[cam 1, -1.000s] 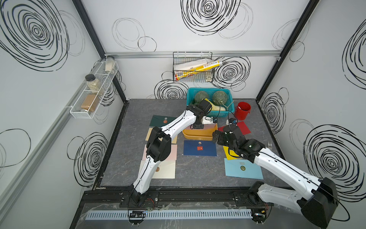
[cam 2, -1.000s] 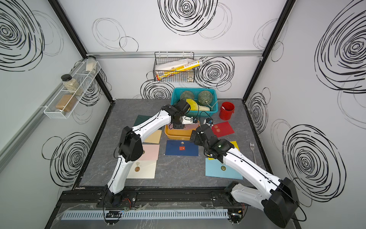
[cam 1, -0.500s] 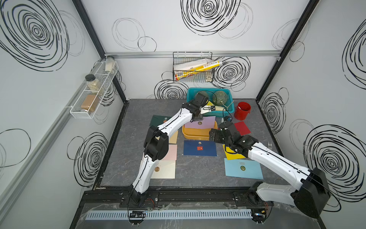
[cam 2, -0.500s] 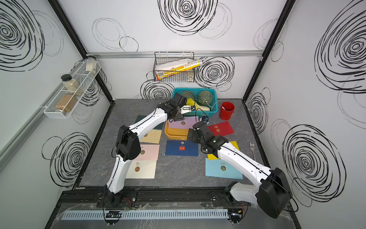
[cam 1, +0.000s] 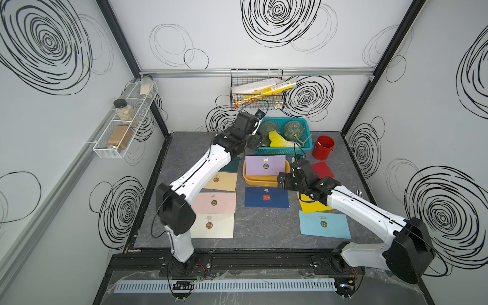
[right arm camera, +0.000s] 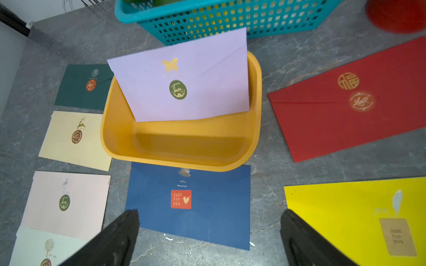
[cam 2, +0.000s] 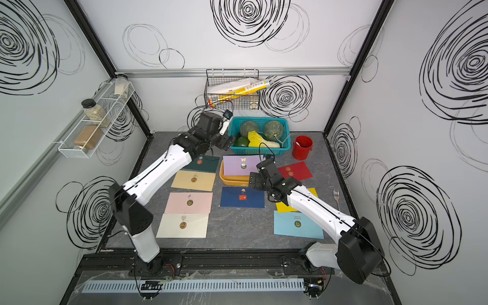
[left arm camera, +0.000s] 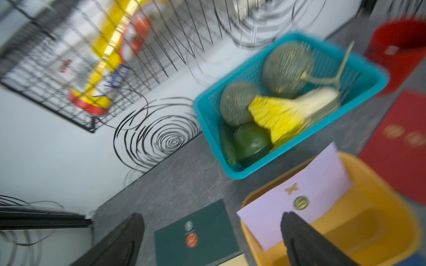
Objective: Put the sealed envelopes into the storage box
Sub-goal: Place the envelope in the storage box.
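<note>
The lilac envelope point(cam 1: 265, 165) leans inside the storage box point(cam 1: 260, 181) against its far wall, with the empty, wide-open left gripper point(left arm camera: 211, 220) raised off the box's far-left corner and the equally open right gripper point(right arm camera: 209, 215) at its right side.

the yellow envelope point(cam 1: 310, 207) is half covered by the right arm point(cam 1: 356, 208), the dark green envelope point(cam 1: 235, 167) is mostly hidden by the left arm point(cam 1: 200, 171), and the red cup point(right arm camera: 396, 16) is in full view right of the teal basket.
</note>
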Available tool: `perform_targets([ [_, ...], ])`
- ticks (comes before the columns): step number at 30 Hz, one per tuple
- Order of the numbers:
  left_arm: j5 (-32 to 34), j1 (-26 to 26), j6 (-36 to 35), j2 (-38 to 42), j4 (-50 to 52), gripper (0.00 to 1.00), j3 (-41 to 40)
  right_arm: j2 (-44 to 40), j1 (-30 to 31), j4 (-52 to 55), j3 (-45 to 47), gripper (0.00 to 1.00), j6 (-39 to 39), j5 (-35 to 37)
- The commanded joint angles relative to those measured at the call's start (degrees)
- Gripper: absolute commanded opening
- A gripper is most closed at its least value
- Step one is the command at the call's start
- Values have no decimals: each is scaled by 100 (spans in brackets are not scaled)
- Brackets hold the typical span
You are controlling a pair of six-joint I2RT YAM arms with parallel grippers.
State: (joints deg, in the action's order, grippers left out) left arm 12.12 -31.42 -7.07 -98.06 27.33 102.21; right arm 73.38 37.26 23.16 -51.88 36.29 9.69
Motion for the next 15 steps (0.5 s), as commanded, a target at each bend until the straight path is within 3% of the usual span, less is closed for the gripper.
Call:
perform_targets([
  [1, -2284, 608, 1835, 657, -965, 99, -1113, -43, 0, 167, 541, 100, 41, -790],
  [2, -2778, 799, 2216, 648, -869, 99, -1295, 57, 1, 111, 684, 100, 81, -920],
  [4, -2963, 927, 2634, 554, -15, 99, -1469, 374, 18, 144, 782, 100, 100, -824],
  [6, -1889, 518, 2677, 826, 382, 99, -2284, 567, 19, 9, 859, 100, 126, -841],
  [9, -774, -18, 2946, 1482, -189, 99, -3813, 757, 19, -238, 851, 100, 125, -871],
  [15, -980, -159, 3677, 1230, -1016, 99, -5053, 1581, 19, -379, 407, 100, -11, -939],
])
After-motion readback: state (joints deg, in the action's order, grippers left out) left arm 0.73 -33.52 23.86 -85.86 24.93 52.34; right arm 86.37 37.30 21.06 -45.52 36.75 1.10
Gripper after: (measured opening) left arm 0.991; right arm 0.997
